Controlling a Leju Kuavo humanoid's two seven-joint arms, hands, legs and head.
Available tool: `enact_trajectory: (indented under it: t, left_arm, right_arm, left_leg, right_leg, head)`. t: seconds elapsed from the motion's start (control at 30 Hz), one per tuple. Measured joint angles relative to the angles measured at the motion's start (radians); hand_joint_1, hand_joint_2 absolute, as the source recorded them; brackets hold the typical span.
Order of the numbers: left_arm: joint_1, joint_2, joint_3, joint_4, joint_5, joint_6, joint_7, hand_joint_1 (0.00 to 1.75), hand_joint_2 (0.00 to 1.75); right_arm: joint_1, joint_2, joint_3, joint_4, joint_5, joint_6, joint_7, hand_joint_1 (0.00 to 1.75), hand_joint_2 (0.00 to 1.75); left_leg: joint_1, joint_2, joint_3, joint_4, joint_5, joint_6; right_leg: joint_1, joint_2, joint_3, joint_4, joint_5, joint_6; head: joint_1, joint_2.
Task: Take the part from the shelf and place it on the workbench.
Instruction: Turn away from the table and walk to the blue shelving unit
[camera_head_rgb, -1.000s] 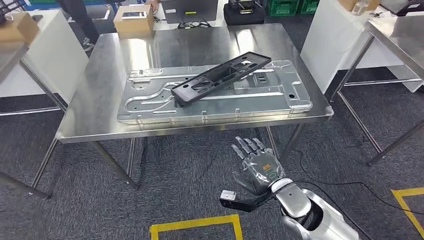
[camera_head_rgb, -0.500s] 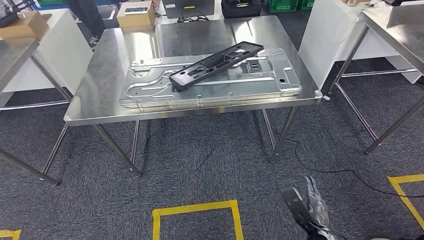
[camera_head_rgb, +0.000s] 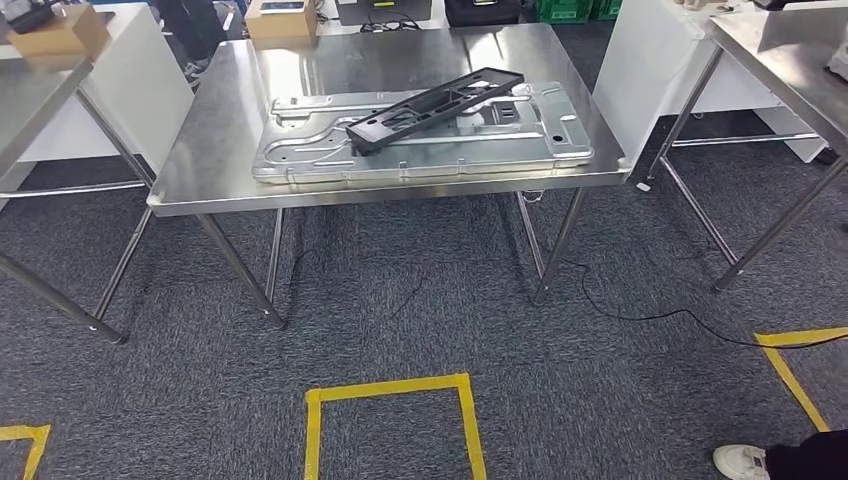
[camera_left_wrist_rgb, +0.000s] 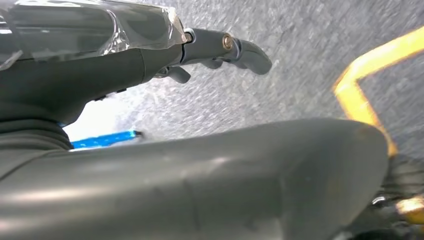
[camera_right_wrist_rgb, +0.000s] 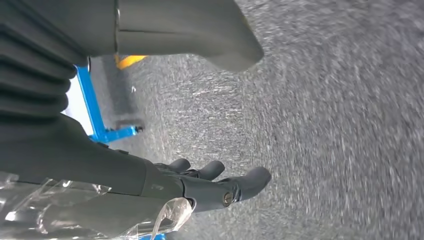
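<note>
Part (camera_head_rgb: 435, 104) on workbench (camera_head_rgb: 215, 160), unheld

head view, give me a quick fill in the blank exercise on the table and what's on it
1. The long black part lies on top of a silver metal ____.
2. The metal panel rests on a steel ____.
3. On the carpet in front of the table, tape of the colour ____ marks a square.
4. The cardboard box stands at the table's ____ edge.

Missing words: panel; table; yellow; far
</note>
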Motion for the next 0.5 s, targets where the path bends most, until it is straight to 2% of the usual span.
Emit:
enact_trajectory:
  t: [0.07,0.1,0.13,0.17,0.23,0.27,0.3,0.33,0.4,0.43,0.47,0.5]
  left_arm:
    - [0.004,0.000,-0.001,0.000,-0.002,-0.001,-0.003,0.00,0.00]
    - [0.004,0.000,-0.001,0.000,-0.002,-0.001,-0.005,0.00,0.00]
    - [0.005,0.000,-0.001,0.000,-0.002,0.000,-0.007,0.00,0.00]
    - [0.005,0.000,-0.001,0.000,-0.002,0.001,-0.009,0.00,0.00]
    - [0.005,0.000,-0.001,0.000,-0.002,0.003,-0.012,0.00,0.00]
    - [0.005,0.001,-0.001,0.000,-0.002,0.003,-0.014,0.00,0.00]
    - [0.003,0.001,-0.001,0.000,-0.002,0.004,-0.016,0.00,0.00]
    - [0.002,0.001,-0.002,0.000,-0.002,0.004,-0.017,0.00,0.00]
    - [0.001,-0.001,-0.002,0.000,-0.002,0.004,-0.020,0.00,0.00]
    - [0.001,-0.002,-0.002,0.000,-0.002,0.004,-0.021,0.00,0.00]
    - [0.001,-0.003,-0.002,0.000,-0.002,0.004,-0.021,0.00,0.00]
    - [0.001,-0.003,-0.003,0.000,-0.002,0.004,-0.022,0.00,0.00]
  right_arm:
    - [0.000,0.011,-0.006,0.045,0.009,0.012,-0.020,0.00,0.87]
    - [0.000,0.016,-0.009,0.065,0.009,0.016,-0.024,0.00,0.44]
    - [0.000,0.020,-0.012,0.084,0.009,0.019,-0.026,0.00,0.00]
    - [-0.001,0.024,-0.014,0.100,0.009,0.022,-0.025,0.00,0.00]
    - [-0.003,0.033,-0.017,0.126,0.008,0.028,-0.021,0.00,0.00]
    - [-0.005,0.038,-0.018,0.137,0.008,0.029,-0.017,0.00,0.00]
    - [-0.007,0.043,-0.020,0.147,0.007,0.029,-0.015,0.00,0.00]
    - [-0.009,0.048,-0.021,0.156,0.005,0.029,-0.012,0.00,0.00]
    - [-0.010,0.056,-0.023,0.173,0.003,0.029,-0.009,0.00,0.00]
    - [-0.012,0.059,-0.023,0.181,0.003,0.030,-0.009,0.00,0.00]
    - [-0.013,0.063,-0.025,0.187,0.002,0.030,-0.008,0.00,0.00]
    - [-0.014,0.066,-0.027,0.194,0.000,0.030,-0.008,0.00,0.00]
  left_leg:
    - [0.001,0.004,-0.019,0.007,0.013,0.000]
    - [0.002,0.004,-0.030,0.014,0.017,-0.003]
    - [0.005,0.004,-0.041,0.022,0.020,-0.006]
    - [0.009,0.003,-0.051,0.031,0.022,-0.009]
    - [0.015,0.003,-0.066,0.049,0.023,-0.019]
    - [0.016,0.003,-0.071,0.056,0.023,-0.026]
    - [0.015,0.004,-0.075,0.059,0.025,-0.034]
    - [0.014,0.005,-0.077,0.059,0.027,-0.042]
    - [0.017,0.005,-0.078,0.055,0.032,-0.056]
    - [0.019,0.004,-0.084,0.067,0.022,-0.061]
    - [0.021,0.003,-0.100,0.101,-0.003,-0.067]
    - [0.022,0.002,-0.128,0.164,-0.043,-0.072]
  right_leg:
    - [-0.006,0.001,-0.057,0.165,-0.093,0.014]
    - [-0.009,0.001,-0.069,0.218,-0.118,0.020]
    - [-0.013,0.001,-0.058,0.229,-0.123,0.024]
    - [-0.016,0.001,-0.024,0.193,-0.109,0.028]
    - [-0.024,0.000,0.086,0.037,-0.066,0.035]
    - [-0.026,0.002,0.130,-0.036,-0.050,0.034]
    - [-0.026,0.004,0.157,-0.082,-0.041,0.029]
    - [-0.025,0.006,0.166,-0.103,-0.039,0.021]
    - [-0.022,0.009,0.164,-0.113,-0.029,-0.001]
    - [-0.022,0.010,0.163,-0.118,-0.023,-0.010]
    - [-0.023,0.010,0.161,-0.124,-0.016,-0.019]
    - [-0.024,0.011,0.157,-0.128,-0.009,-0.025]
  head:
    - [0.000,0.000]
    - [0.000,0.000]
    - [0.000,0.000]
    - [0.000,0.000]
    - [0.001,0.000]
    - [0.001,0.000]
    - [0.001,0.000]
    - [0.001,0.000]
    - [0.002,0.000]
    - [0.002,0.000]
    - [0.002,0.000]
    - [0.002,0.000]
